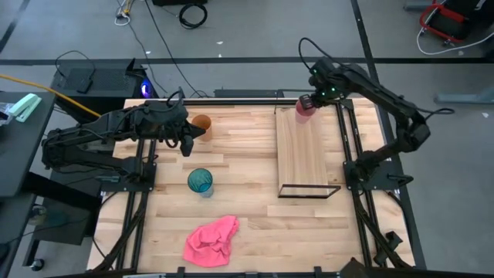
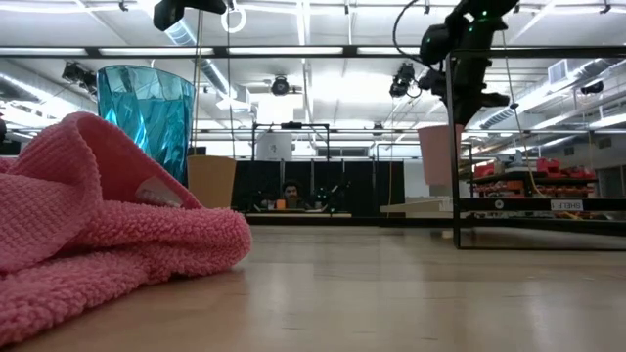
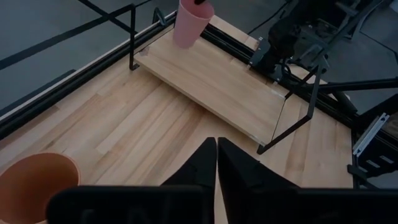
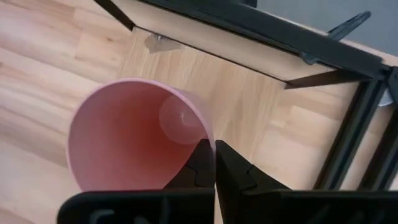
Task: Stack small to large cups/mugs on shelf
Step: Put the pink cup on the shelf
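Pale matt wood shelf (image 1: 302, 150), nubby terry cloth (image 2: 108, 230)

Lighting is bright and even, coming from the ceiling strip lights (image 2: 323, 20) you can see glowing across the low view, a bit blown out. Shadows on the bench (image 1: 247, 216) are soft and faint from above. Down low, the pink cloth (image 2: 88, 225) right at the lens is soft and fuzzy, and the teal cup (image 2: 147, 108) glints with highlights.
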You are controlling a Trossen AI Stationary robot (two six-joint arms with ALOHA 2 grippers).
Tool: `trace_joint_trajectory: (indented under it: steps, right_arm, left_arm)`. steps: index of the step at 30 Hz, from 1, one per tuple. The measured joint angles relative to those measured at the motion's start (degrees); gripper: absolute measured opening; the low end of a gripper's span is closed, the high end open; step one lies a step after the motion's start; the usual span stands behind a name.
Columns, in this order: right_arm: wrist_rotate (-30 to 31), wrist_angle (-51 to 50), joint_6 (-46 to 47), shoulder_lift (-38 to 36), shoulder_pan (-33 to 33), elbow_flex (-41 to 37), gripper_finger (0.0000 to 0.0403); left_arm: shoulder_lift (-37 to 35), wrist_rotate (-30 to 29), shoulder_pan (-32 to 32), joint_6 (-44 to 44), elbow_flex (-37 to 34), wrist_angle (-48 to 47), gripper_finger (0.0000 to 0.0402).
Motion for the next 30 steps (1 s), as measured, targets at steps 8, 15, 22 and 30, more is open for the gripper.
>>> trace_joint_trajectory:
  steps: [8, 15, 22, 30]
  right_arm:
    - [-2.11, 0.31, -2.55, 2.85, -1.97, 0.00, 0.0001]
    - [-2.31, 0.33, -3.98, 4.98, -2.37, 0.00, 0.0001]
    - [-2.32, 1.66, -4.29, 5.43, -2.35, 0.00, 0.0001]
    - [-2.33, 1.69, -4.41, 5.43, -2.35, 0.00, 0.0000]
  left_arm:
    - [0.00, -0.02, 0.00, 0.34, 0.00, 0.00, 0.0017]
    - [0.02, -0.02, -0.02, 0.48, 0.00, 0.00, 0.0024]
    - [0.02, -0.02, -0.01, 0.52, 0.00, -0.02, 0.0031]
    - [0.02, -0.04, 0.00, 0.63, 0.00, -0.02, 0.0027]
